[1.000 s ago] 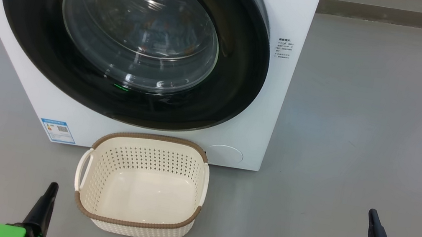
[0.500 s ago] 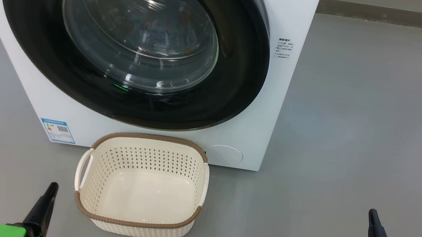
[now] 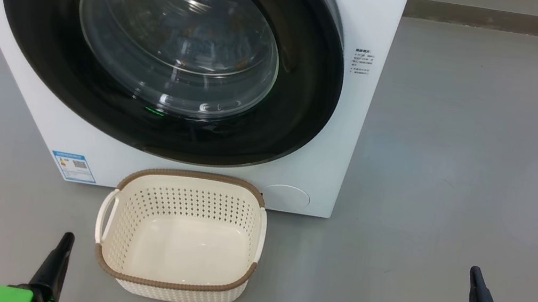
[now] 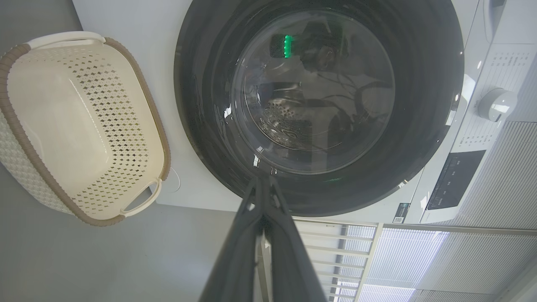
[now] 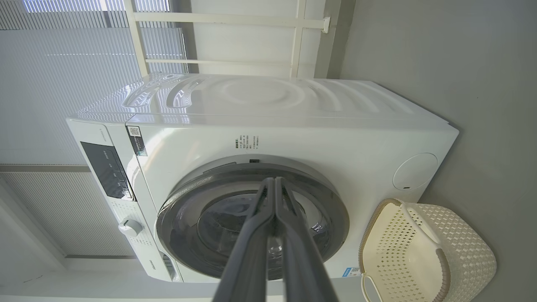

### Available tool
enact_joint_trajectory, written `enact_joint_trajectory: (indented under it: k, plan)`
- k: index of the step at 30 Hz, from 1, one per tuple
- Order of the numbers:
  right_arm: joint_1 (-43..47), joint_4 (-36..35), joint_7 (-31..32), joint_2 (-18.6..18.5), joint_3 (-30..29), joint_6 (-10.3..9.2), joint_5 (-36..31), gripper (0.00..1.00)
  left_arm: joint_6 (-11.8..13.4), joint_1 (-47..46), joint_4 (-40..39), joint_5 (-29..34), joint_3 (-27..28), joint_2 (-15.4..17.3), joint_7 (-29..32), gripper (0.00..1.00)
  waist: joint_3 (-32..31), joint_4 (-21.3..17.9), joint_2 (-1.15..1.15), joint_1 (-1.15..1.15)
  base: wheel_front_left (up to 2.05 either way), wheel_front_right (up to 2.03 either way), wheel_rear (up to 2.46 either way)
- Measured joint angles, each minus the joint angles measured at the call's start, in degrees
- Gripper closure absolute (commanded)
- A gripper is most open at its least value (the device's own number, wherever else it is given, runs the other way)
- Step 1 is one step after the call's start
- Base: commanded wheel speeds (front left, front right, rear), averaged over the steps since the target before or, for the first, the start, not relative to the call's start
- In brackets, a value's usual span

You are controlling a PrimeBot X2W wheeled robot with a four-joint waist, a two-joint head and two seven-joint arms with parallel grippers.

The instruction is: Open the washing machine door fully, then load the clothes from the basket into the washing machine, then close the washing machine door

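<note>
The white washing machine stands on the floor, and its round black-rimmed door lies flat against its front. Through the glass bowl I dimly see pale fabric with orange-brown specks, the clothes. The cream basket sits on the floor just in front of the machine with nothing in it. My left gripper is shut, low at the basket's left. My right gripper is shut too, far to the basket's right. Each wrist view shows its own fingers pressed together, the left gripper and the right gripper, both pointing at the door.
Grey floor spreads wide to the right of the machine, up to a dark baseboard. A control panel and a knob are at the machine's top front. Window blinds are behind it.
</note>
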Motion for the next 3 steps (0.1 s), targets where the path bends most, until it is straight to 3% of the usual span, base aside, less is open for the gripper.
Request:
enact_joint_trajectory:
  k: [3]
  plan:
    - [0.0, 0.0, 0.0, 0.0, 0.0, 0.0, 0.0, 1.0, 0.0, 0.0, 0.0, 0.0, 0.0, 0.0, 0.0, 1.0, 0.0, 0.0, 0.0, 0.0, 0.0, 0.0, 0.0]
